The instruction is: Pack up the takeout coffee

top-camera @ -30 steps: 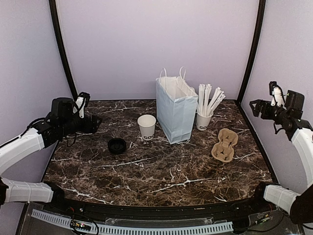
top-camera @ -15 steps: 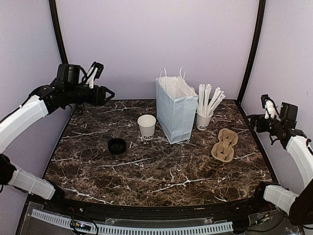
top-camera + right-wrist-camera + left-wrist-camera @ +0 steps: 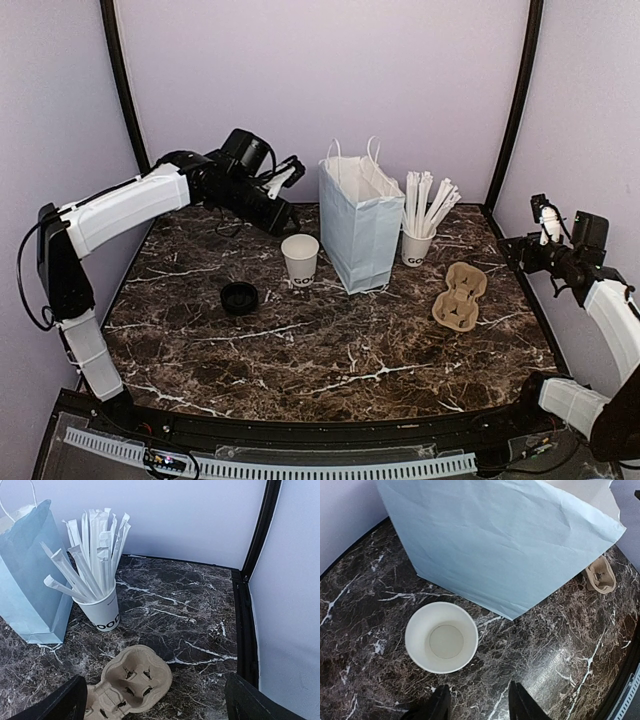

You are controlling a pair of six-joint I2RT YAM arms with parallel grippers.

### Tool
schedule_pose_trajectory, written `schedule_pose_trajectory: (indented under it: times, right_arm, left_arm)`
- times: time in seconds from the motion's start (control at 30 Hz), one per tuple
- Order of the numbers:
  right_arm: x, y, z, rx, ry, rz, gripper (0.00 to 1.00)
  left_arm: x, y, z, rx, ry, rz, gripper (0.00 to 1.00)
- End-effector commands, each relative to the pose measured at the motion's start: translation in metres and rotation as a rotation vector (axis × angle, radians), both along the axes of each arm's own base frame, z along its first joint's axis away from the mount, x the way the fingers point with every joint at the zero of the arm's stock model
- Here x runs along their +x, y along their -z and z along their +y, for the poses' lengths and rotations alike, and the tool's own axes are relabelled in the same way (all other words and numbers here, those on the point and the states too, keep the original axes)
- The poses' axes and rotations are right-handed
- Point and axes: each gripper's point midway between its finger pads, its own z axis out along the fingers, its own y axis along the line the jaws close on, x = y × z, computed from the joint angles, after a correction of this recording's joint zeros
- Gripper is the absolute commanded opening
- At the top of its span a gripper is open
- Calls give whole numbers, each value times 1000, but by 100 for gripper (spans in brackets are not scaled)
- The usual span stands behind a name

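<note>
The coffee cup (image 3: pixel 300 258), small, white, with dark letters, stands open and empty on the marble table, just left of the tall light blue paper bag (image 3: pixel 360 225). Its round black lid (image 3: pixel 239 297) lies apart on the table, to the cup's front left. My left gripper (image 3: pixel 287 222) hovers half closed just behind and above the cup. In the left wrist view the cup (image 3: pixel 441 637) sits just ahead of that gripper (image 3: pixel 479 707), with the bag (image 3: pixel 495 540) beyond it. My right gripper (image 3: pixel 516 246) is wide open and empty at the right edge; it also shows in the right wrist view (image 3: pixel 155 711).
A white cup of long white sticks (image 3: pixel 417 245) stands right of the bag, also in the right wrist view (image 3: pixel 102 607). A brown pulp cup carrier (image 3: pixel 460 295) lies front right of it, below my right gripper (image 3: pixel 132 682). Black frame posts and lilac walls enclose the table.
My left arm swung from the left wall across to the middle and now hangs over the cup. My right arm dropped slightly, then held still.
</note>
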Motion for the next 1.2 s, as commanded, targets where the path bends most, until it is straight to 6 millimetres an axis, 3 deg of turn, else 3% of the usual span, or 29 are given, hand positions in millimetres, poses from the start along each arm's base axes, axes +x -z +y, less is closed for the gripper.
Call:
schedule_pose_trajectory:
  times: [0.0, 0.1, 0.27, 0.67, 1.17]
  right_arm:
    - [1, -10, 1, -26, -19, -62, 97]
    - [0, -11, 1, -31, -20, -65, 97]
    - [0, -8, 0, -41, -20, -64, 97]
    - [0, -4, 1, -53, -27, -60, 97]
    - [0, 0, 1, -61, -29, -55, 97]
  left_arm:
    - [-14, 11, -27, 24, 119, 78, 40]
    - [-11, 36, -44, 76, 136, 112, 39]
    - [14, 68, -49, 159, 79, 81, 39]
    - [28, 94, -54, 206, 75, 80, 29]
    - [31, 108, -54, 243, 88, 82, 15]
